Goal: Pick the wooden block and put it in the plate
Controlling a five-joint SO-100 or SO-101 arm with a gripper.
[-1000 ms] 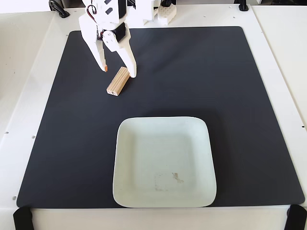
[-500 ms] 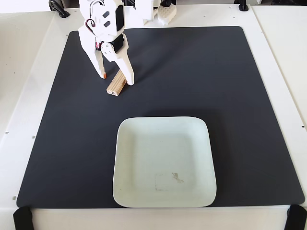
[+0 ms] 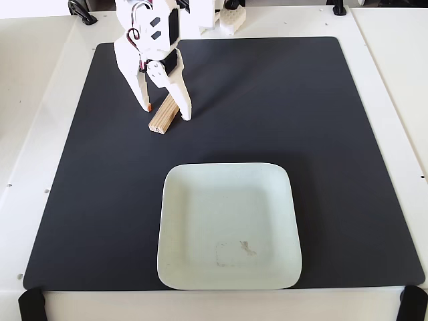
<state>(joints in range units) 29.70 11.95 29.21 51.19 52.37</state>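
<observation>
Fixed view, looking down on a white table (image 3: 33, 134) w/ a big black mat (image 3: 334, 134) covering most of it. White arm (image 3: 150, 30) comes in from top left. Gripper (image 3: 167, 112) is down at mat level, fingers apart, straddling the far end of the wooden block (image 3: 162, 117). One fingertip, orange-tipped, sits just left of the block; the other finger sits on the block's right side, touching or nearly touching, can't tell which. Not clamped yet as far as visible; gap shows on the left side.

Block lies flat on the mat, upper left area, angled diagonally w/ its near end pointing down-left. Small dark mark on that near end face. Far end partly hidden behind the fingers.

Plate (image 3: 177, 267) sits on the mat, lower centre, well apart from block and gripper. Pale mint-white, square w/ rounded corners, raised rim, faint scuff marks toward its lower middle. Nothing in it.

Black clips at both bottom corners of the table edge. Pale sponge-like obj (image 3: 232, 20) at top edge near the arm base, partly cut off.
</observation>
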